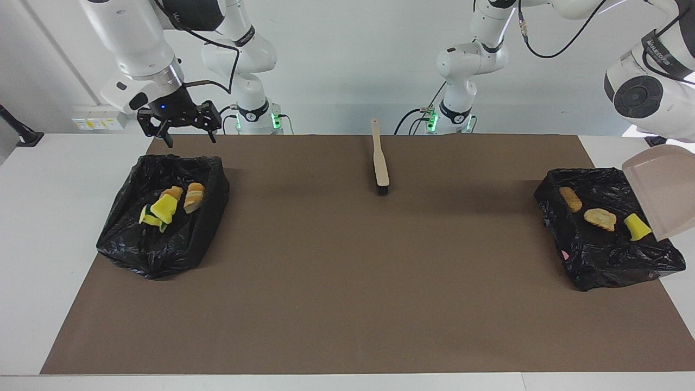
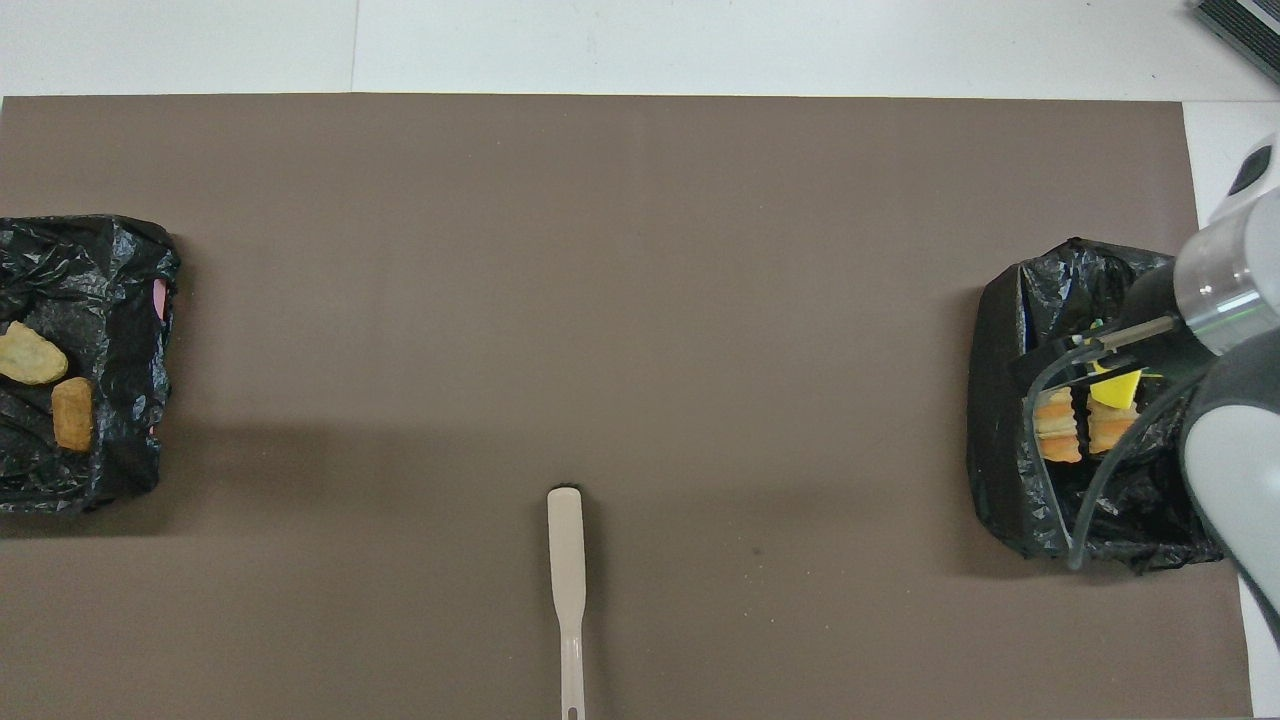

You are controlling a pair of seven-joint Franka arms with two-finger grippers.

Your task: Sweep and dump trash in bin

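The trash lies in two bins lined with black bags. The bin [image 1: 163,260] at the right arm's end holds yellow sponge chunks [image 1: 163,209] and bread pieces [image 1: 194,196]. The bin [image 1: 597,271] at the left arm's end holds a brown piece [image 1: 570,199], a bread piece [image 1: 600,219] and a yellow chunk [image 1: 636,226]. The beige dustpan [image 1: 659,190] hangs tilted over this bin's edge; the left gripper is outside the frame. My right gripper [image 1: 189,138] is open and empty, high over its bin.
A beige brush [image 1: 380,163] with black bristles lies on the brown mat [image 1: 347,282], midway between the bins and close to the robots; it also shows in the overhead view [image 2: 566,590]. White table borders the mat.
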